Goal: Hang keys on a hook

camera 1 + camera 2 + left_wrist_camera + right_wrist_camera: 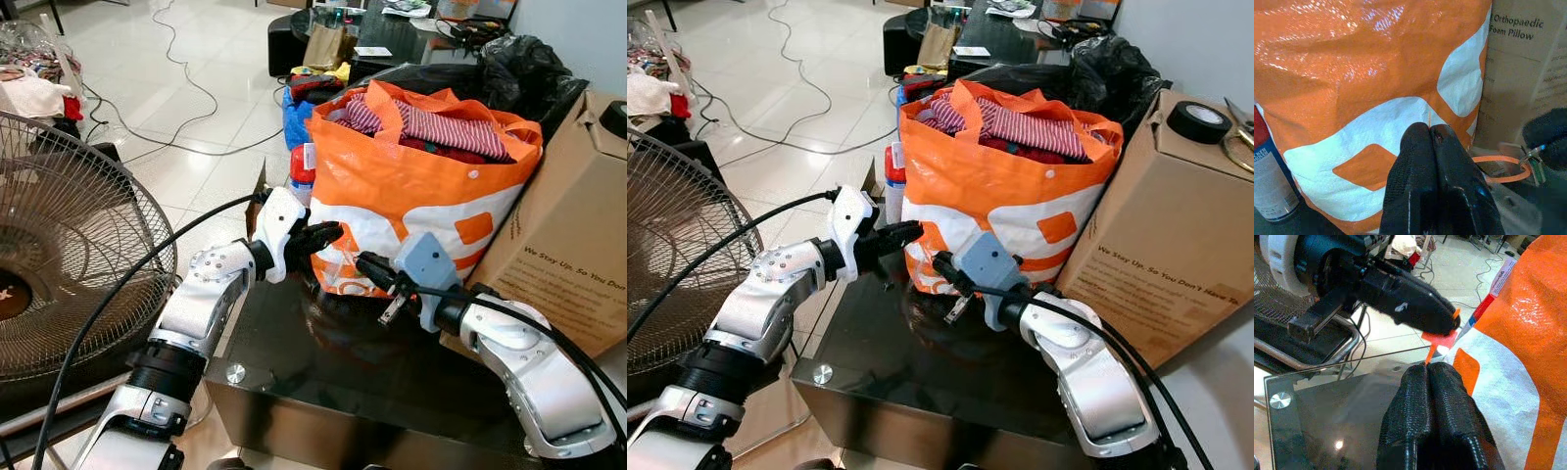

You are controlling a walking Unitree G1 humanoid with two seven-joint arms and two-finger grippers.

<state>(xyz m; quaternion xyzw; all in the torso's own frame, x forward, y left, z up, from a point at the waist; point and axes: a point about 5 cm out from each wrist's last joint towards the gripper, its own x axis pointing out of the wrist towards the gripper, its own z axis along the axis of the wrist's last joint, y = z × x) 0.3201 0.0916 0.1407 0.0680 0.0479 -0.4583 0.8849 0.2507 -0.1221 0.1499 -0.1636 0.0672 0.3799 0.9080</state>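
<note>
A small bunch of keys (391, 311) dangles from a thin orange strap (1502, 169) just under my right gripper (364, 262), above the black glass table (323, 382). The right gripper's fingers (1427, 382) are pressed shut on the strap. My left gripper (331, 233) faces it from the left, a few centimetres away, and is shut on the strap's orange tab (1440, 339). Both meet in front of the orange-and-white shopping bag (411, 186). In the left wrist view the key (1536, 165) hangs by the right gripper's black tip.
The bag is stuffed with clothes and stands on the table. A cardboard box (578, 235) with a tape roll (1200, 120) on top is at the right. A floor fan (69, 255) stands left, a spray can (302, 166) beside the bag, and cables cross the tiled floor.
</note>
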